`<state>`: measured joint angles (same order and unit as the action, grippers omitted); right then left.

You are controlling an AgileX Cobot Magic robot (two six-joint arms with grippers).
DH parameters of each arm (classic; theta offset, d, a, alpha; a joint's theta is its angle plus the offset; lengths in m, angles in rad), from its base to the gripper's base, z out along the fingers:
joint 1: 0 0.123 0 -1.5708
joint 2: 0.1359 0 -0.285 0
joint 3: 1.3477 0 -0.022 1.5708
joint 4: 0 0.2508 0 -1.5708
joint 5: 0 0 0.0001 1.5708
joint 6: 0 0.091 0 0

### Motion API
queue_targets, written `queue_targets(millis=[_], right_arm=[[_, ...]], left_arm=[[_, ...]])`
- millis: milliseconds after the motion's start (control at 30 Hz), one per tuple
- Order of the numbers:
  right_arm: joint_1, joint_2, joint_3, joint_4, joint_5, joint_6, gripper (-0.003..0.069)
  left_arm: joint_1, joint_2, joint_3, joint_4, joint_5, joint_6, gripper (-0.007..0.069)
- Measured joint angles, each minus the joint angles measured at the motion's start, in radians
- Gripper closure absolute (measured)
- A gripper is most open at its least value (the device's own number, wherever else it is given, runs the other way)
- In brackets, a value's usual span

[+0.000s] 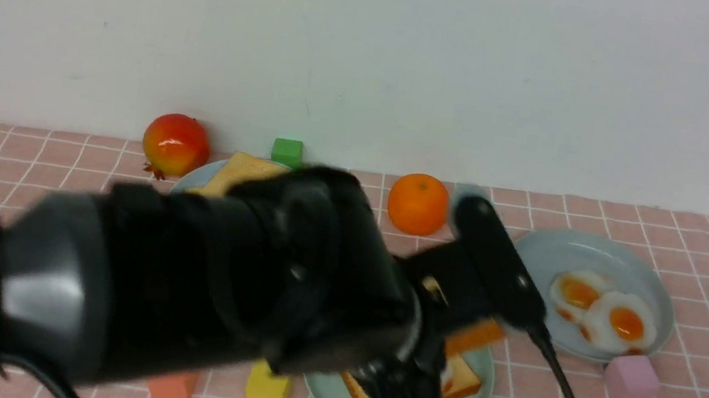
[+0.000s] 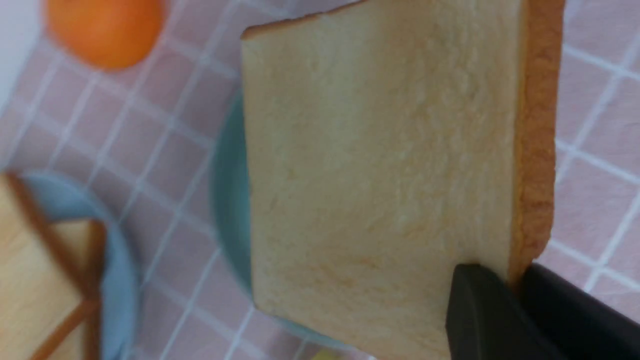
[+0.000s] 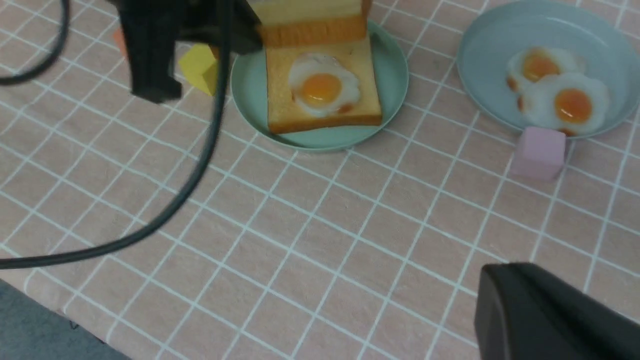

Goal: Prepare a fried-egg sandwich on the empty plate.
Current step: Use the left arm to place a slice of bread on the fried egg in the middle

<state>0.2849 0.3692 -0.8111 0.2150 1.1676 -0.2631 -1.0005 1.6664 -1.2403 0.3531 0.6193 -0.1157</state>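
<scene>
right wrist view: my left claw [image 2: 492,295] pinches the top toast [image 2: 390,160] above the egg [image 3: 324,86]; front view: orange [image 1: 417,204] toward twelve o'clock, my right claw [image 3: 515,300] pressed together

Mint-green plate [image 3: 320,137]: round, plain, lower centre of front view, partly hidden. Lower toast slice [image 3: 325,120]: square, tan face, brown crust, flat on plate. Fried egg [image 3: 325,85]: white wavy edge, orange yolk, face up on that slice, upper centre of right wrist view. Upper toast slice [image 2: 385,165]: square, tan, brown crust, raised above plate, fills centre of left wrist view; tilt can't tell.
</scene>
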Motion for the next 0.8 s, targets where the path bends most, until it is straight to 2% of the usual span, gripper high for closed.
queue_targets(millis=[233,300,500,633,800], right_arm=[[0.000,-0.073,0.000,-0.002,0.031,0.023,0.0649],[0.000,-0.077,0.000,-0.001,0.047,0.025,0.0649],[0.000,-0.077,0.000,0.011,0.055,0.026,0.0649],[0.000,-0.077,0.000,0.013,0.055,0.026,0.0649],[0.000,-0.077,0.000,0.015,0.055,0.026,0.0649]], left_arm=[[-0.002,0.098,0.000,0.062,-0.092,-0.026,0.0540],[-0.002,0.131,0.000,0.150,-0.123,-0.101,0.0540],[-0.002,0.160,0.000,0.292,-0.101,-0.274,0.0540],[-0.001,0.163,0.000,0.294,-0.056,-0.292,0.0540],[-0.001,0.163,0.000,0.244,-0.037,-0.236,0.0540]])
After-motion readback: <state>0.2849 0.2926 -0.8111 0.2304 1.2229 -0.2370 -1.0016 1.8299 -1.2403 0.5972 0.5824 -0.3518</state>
